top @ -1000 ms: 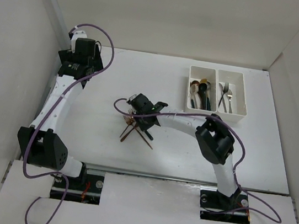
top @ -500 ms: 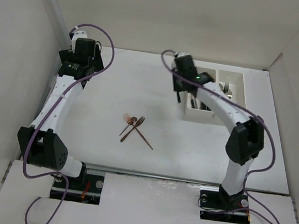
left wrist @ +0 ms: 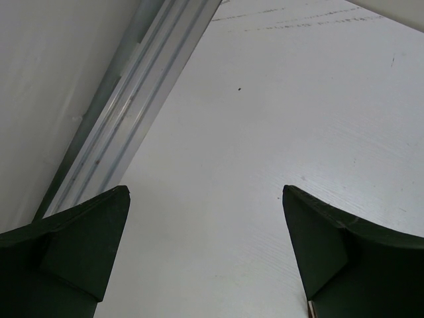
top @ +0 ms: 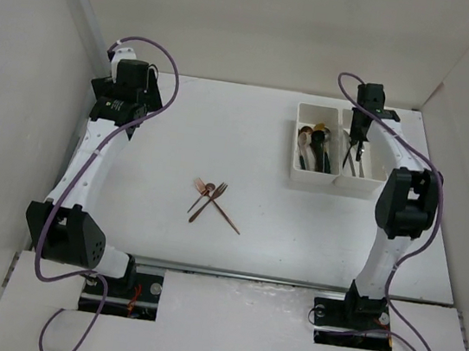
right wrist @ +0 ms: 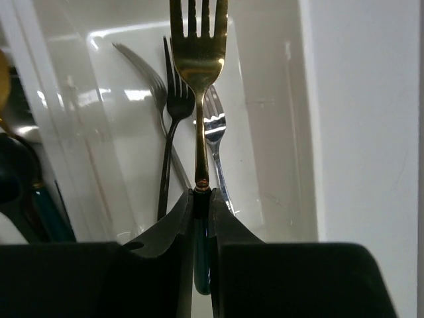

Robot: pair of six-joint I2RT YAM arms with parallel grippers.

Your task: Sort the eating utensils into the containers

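Note:
My right gripper (right wrist: pixel 201 193) is shut on the dark teal handle of a gold fork (right wrist: pixel 198 40), held above the right container (right wrist: pixel 278 99). In that bin lie a black fork (right wrist: pixel 176 99) and two silver forks (right wrist: pixel 213 116). From above, the right gripper (top: pixel 358 139) hangs over the right container (top: pixel 384 158); the left container (top: pixel 294 149) holds several spoons (top: pixel 316 140). Three copper utensils (top: pixel 211 200) lie crossed mid-table. My left gripper (top: pixel 123 99) stands open at the far left, its fingers (left wrist: pixel 86 232) wide apart over bare table.
White walls enclose the table on three sides. A metal rail (left wrist: pixel 126 112) runs along the left wall close to the left gripper. The two containers sit joined at the back right.
The right arm has swung from the utensil pile mid-table to above the right container, carrying the gold fork. The left arm has stayed still.

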